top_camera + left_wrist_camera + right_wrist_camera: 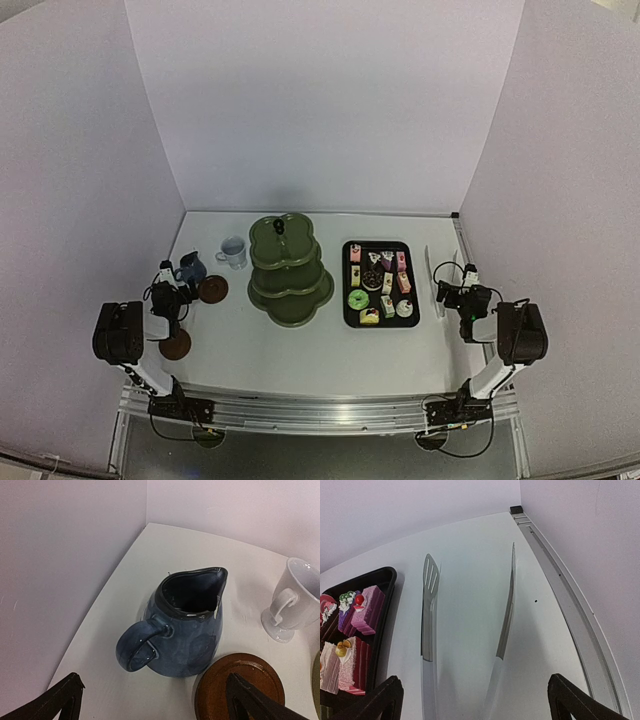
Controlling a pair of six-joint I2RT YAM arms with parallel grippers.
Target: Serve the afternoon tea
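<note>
My left gripper [172, 285] [155, 685] stands open just short of the dark blue jug [190, 268] [182, 625], whose handle faces it. Its right finger hangs over a brown saucer [212, 289] [240, 685] beside the jug. A second saucer [175, 345] lies nearer the arm's base. The pale mug [233, 252] [295, 602] stands further back. The dark green three-tier stand [290, 268] is mid-table with bare tiers. Small colourful cakes [380, 283] [362, 610] fill a black tray. My right gripper [450, 290] [472, 685] is open and holds nothing.
The black tray [348, 300] [385, 575] lies right of the stand. Metal tongs [428, 268] [429, 610] lie flat on the table in front of the right gripper, arms spread. White walls close in the left, back and right; a metal rail [570, 610] runs along the right edge.
</note>
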